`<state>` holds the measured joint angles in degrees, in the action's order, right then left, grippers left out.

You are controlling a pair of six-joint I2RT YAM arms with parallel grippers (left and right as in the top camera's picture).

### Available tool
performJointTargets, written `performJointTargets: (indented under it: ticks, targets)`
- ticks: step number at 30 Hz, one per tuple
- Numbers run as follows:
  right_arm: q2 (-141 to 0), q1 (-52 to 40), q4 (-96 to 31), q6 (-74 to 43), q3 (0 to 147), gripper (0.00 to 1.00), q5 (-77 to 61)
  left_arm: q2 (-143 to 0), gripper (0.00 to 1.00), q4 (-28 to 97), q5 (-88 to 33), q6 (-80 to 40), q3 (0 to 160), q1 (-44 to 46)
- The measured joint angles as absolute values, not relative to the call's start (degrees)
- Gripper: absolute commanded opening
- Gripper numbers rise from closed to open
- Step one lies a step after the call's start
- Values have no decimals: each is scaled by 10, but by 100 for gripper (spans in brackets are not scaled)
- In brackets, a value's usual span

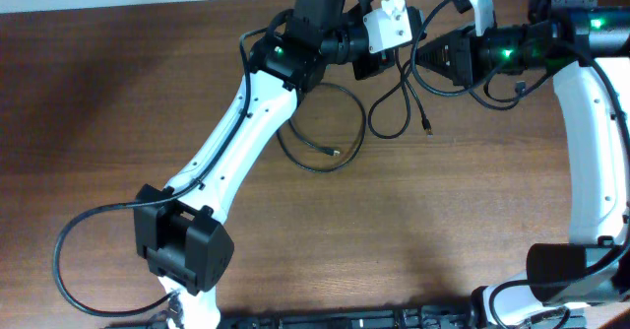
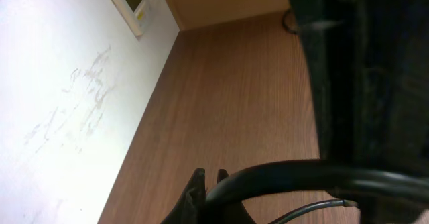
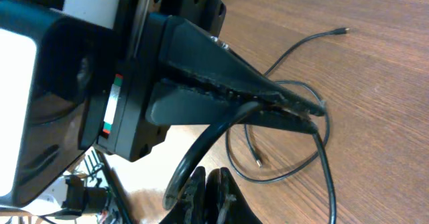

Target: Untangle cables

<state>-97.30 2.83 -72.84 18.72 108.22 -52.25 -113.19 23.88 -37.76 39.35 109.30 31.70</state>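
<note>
Thin black flexible cables (image 3: 305, 44) with small plug ends, on the brown wood-grain tabletop (image 1: 443, 221) at far centre. Part of the bundle is lifted between the two arms. The rest trails toward the near side in open loops, with one loop beside the left forearm and one plug end lying free to its right.

The left pincer (image 3: 312, 113) is closed on a cord, which leaves the jaws as a curved bight. The right pincer (image 3: 209, 178) is also closed, fingers pressed together. The bight runs down to its tips, but whether it is actually pinched there cannot be told.

Likely hazards:
(a) The two pincers sit very close together, so a small sideways error could bring their housings into contact.
(b) Drawing the arms apart along the cord would probably cinch any crossing into a tighter knot instead of opening it.
(c) A trailing loop could drag under the left forearm or snag a plug, jerking the cord out of the jaws.
(d) If the right pincer holds nothing, a pull would move one end only, sliding the whole bundle rather than separating it.
</note>
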Motion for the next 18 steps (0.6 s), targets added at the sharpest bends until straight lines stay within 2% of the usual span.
performJointTargets:
  ticks: [10,11,12,14,15,16,18]
  targets:
    - [-973,28,-711,189,1082,4,-483,-1132,0,237,-378,394,1093,317]
    - [-973,28,-709,189,1082,4,-474,-1132,8,237,-378,394,1093,317]
    - [-973,28,-707,189,1082,4,-466,-1132,12,237,-380,394,1093,317]
    - [-973,28,-704,189,1082,4,-452,-1132,11,233,-389,391,1093,317]
    - [-973,28,-701,189,1082,4,-443,-1132,9,231,-393,389,1093,318]
    - [-973,28,-700,189,1082,4,-435,-1132,1,229,-396,389,1093,318]
    - [-973,29,-697,188,1082,4,-411,-1132,0,227,-399,386,1093,319]
